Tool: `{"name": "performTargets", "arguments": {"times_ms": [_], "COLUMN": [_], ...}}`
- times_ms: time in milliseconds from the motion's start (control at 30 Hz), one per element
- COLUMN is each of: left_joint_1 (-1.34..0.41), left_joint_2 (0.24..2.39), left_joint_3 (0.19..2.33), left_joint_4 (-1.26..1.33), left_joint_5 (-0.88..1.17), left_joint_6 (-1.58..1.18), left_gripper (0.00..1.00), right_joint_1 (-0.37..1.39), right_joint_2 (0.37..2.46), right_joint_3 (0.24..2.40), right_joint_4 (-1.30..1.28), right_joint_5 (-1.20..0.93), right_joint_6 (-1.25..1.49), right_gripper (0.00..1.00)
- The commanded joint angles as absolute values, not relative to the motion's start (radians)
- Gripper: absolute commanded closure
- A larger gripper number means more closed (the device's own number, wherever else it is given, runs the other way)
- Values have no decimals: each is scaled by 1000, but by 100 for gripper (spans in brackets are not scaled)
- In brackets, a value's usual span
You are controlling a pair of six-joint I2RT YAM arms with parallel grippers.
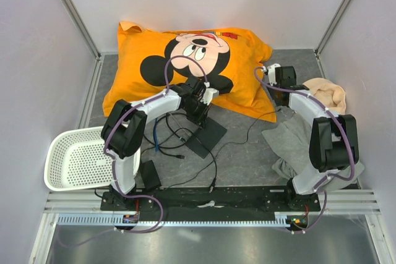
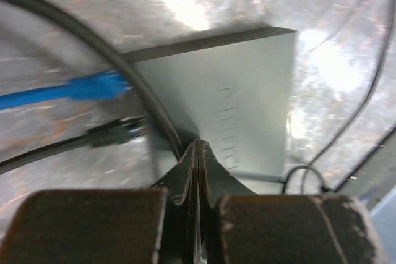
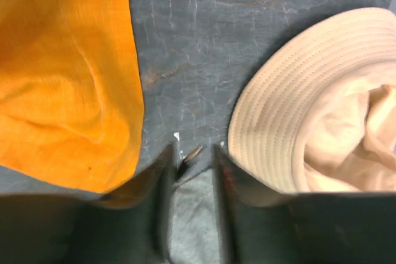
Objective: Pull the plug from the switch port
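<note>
The flat black box [image 1: 208,133] with the switch port lies mid-table; in the left wrist view it [image 2: 247,97] looks grey from glare. A blue plug [image 2: 99,85] and a black plug [image 2: 117,132] point at its left edge. A thick black cable [image 2: 124,66] crosses in front, so I cannot tell whether either plug sits in a socket. My left gripper [image 1: 199,108] hovers over the box's far corner, and its fingertips [image 2: 198,148] are shut with nothing seen between them. My right gripper [image 1: 272,76] is far right; its jaws [image 3: 192,156] are open and empty.
An orange Mickey pillow [image 1: 185,60] lies at the back, close to both grippers. A cream hat [image 1: 327,94] and grey cloth [image 1: 297,140] lie on the right. A white basket [image 1: 74,159] sits front left, with a small black power brick [image 1: 148,174] beside it. Loose cables [image 1: 185,153] trail around the box.
</note>
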State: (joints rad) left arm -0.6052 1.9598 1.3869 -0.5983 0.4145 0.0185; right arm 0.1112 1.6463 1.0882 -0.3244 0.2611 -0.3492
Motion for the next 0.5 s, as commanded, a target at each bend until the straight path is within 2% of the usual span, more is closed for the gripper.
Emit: {"name": "performTargets", "arguments": {"times_ms": [0,133,267,367,467], "left_joint_1": [-588,-525,-430,-371,-322], "left_joint_2": [1878,1833,1798,1795,1795], "left_joint_3": [1420,1469,1526,1569,1583], "left_joint_4": [-609,-672,-721,-745,-744], "left_joint_5": [308,382,547,555,552], "left_joint_6": [106,94,101,113,104], "left_gripper": [98,98,98,98,96], "right_joint_1": [136,274,513,653,719], "right_joint_2": [1573,1364,1284,1339,1429], "right_joint_3": [1186,1132,1082,1080,1117], "right_joint_4": [-365,-435,-518,-528,-522], "right_joint_5": [99,-285,-507,-515,-496], "right_joint_6": [-331,-415,-505,-532,-574], "right_gripper": [45,38,32,31,32]}}
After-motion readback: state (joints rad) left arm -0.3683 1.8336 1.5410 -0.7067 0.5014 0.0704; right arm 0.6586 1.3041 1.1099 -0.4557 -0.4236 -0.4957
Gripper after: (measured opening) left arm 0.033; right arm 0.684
